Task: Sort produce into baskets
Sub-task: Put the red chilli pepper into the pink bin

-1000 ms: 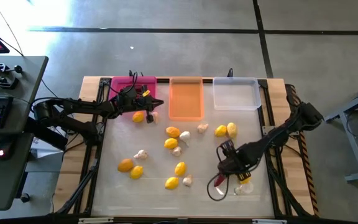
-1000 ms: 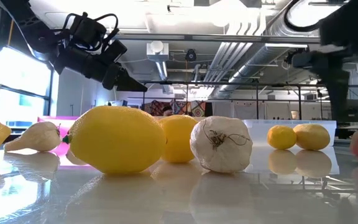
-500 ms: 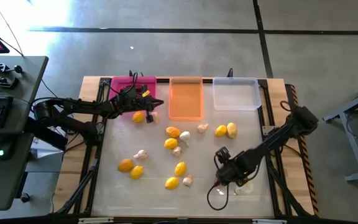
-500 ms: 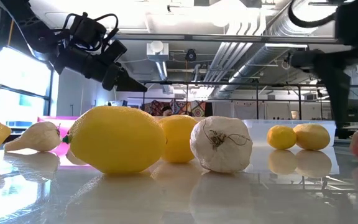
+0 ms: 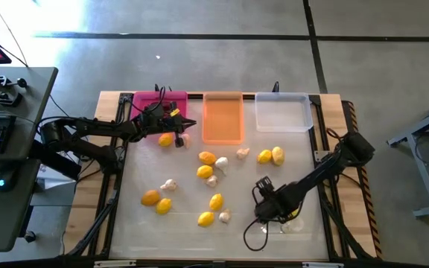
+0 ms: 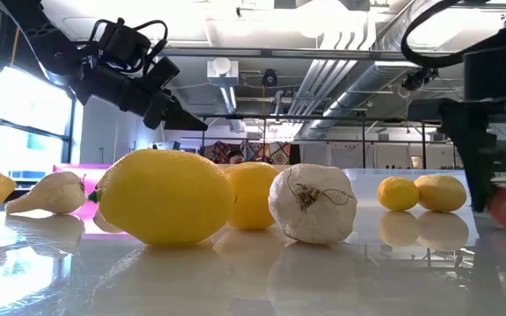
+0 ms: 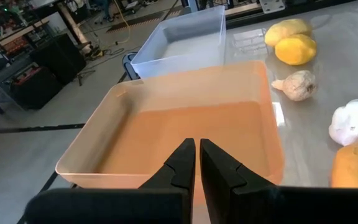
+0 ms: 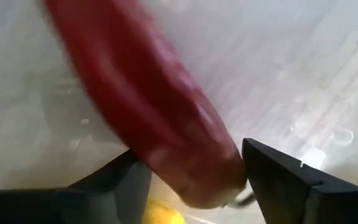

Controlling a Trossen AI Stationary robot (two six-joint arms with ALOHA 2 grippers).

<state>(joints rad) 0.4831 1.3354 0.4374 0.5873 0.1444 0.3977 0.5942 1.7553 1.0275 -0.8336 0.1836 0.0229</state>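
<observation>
White and glossy, the worktop (image 5: 132,223) I am working over has a pale wooden border, and most of its near-left corner lies bare. Along the far edge sit three trays side by side: a pink tray (image 5: 149,100) on the left, an orange tray (image 5: 223,119) in the middle, a clear tray (image 5: 282,113) on the right. The clear one shows nothing inside from above, and the orange one looks bare in the left wrist view too.

My left arm reaches in from the left edge, and its left hand (image 5: 171,121) hangs closed, fingers pressed together and gripping nothing, between the pink and orange trays, with a lemon (image 5: 166,139) just beside it. My right arm comes in from the right edge, low over the near-right part of the worktop. The right hand (image 8: 191,171) stands open with a dark red pepper (image 8: 148,106) between its fingers; I cannot tell whether they touch it yet.

Lemons and garlic are scattered through the middle: a pair of lemons (image 5: 271,155) near the clear tray, a garlic bulb (image 5: 242,153) near the orange one, another lemon (image 5: 150,197) toward the left. Many of them sit close together or touching.
</observation>
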